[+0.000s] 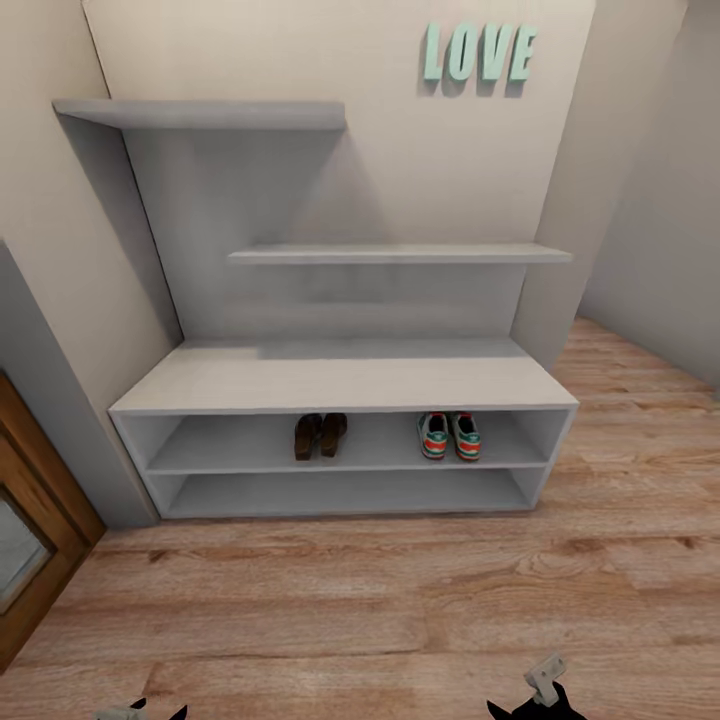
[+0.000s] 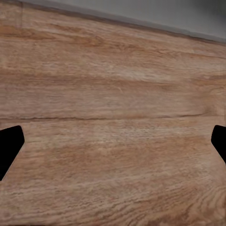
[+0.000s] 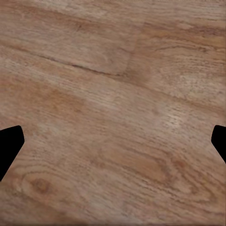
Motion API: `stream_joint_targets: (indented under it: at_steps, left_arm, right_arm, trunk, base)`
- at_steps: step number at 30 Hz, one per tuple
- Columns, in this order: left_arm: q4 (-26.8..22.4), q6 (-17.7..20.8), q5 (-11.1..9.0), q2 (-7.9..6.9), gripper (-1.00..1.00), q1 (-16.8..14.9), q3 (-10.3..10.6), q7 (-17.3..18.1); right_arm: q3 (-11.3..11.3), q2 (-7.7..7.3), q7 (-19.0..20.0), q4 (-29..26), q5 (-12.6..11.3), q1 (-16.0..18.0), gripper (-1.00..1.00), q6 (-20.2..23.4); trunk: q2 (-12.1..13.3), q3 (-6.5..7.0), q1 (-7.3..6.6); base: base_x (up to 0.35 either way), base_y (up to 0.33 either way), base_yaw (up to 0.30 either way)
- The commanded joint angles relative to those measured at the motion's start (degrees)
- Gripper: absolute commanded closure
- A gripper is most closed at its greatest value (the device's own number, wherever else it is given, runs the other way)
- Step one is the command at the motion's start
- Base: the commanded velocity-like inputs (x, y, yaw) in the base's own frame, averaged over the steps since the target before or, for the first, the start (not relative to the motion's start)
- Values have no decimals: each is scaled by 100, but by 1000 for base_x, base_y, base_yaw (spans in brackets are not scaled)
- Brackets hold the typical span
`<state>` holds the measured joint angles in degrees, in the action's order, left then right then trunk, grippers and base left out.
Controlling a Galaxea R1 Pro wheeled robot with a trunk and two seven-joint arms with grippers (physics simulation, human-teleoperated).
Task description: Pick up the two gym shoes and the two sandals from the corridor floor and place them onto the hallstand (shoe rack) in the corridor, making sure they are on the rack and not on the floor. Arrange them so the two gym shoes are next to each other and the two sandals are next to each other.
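1. Door (image 1: 30,530): a brown wooden door with a glass pane stands at the far left, just beside the rack's left end and apart from the shoes.
2. Left gripper (image 2: 113,141): its two dark fingertips sit wide apart over bare floor (image 2: 113,94), so it is spread and holds nothing. In the head view its tip barely shows at the lower edge.
3. Rack (image 1: 340,380): the pale grey unit stands against the wall, with a bench top, two open tiers below and two stepped shelves above.
4. Sandals (image 1: 319,435): both lie on the upper tier, left of centre, side by side and about touching.
5. Gym shoes (image 1: 450,435): both lie on the same tier, right of centre, side by side, well apart from the sandals.
6. Right gripper (image 3: 113,141): also spread wide over bare planks, gripping nothing.
7. Lettering (image 1: 480,52): mint "LOVE" hangs on the wall above the rack's right part.
8. Judgement: all four pieces appear off the floor and paired, so the task looks done or nearly so. The step in hand is checking. To do it well, keep both arms low and away from the rack so nothing is nudged, and confirm from the head view that each pair sits fully on the tier, with no toe or heel overhanging the front edge.
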<state>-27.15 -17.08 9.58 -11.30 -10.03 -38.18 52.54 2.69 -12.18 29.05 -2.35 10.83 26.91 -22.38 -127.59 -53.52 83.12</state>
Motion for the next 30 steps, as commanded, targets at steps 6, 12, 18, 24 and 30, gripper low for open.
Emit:
stream_joint_targets:
  at_steps: [6, 12, 18, 24, 30]
  left_arm:
    - [-1, -31, 65, 8, -100, 30, -412, 28]
    - [5, -32, 75, 28, -100, 36, -507, 28]
    - [12, -32, 95, 85, -100, 41, -535, -49]
    - [143, -38, 103, 102, -100, 42, -502, -323]
    - [184, -38, 104, 102, -100, 40, -514, -348]
  right_arm:
    - [30, 27, 6, 6, 56, -18, -100, -28]
    - [30, 80, 9, 7, 59, -25, -100, -29]
    - [30, 109, 2, 7, 68, -56, -100, -36]
    - [30, 210, -64, 13, 66, -153, -100, -37]
    - [30, 293, -259, 15, 68, -197, -100, -32]
  trunk:
    - [240, 103, -133]
    - [481, 211, -265]
    - [721, 319, -397]
    - [962, 426, -529]
    - [1202, 534, -661]
  base:
    - [0, 0, -13]
    - [0, 0, -56]
    - [0, 0, -4]
    - [0, 0, 0]
    - [0, 0, 0]
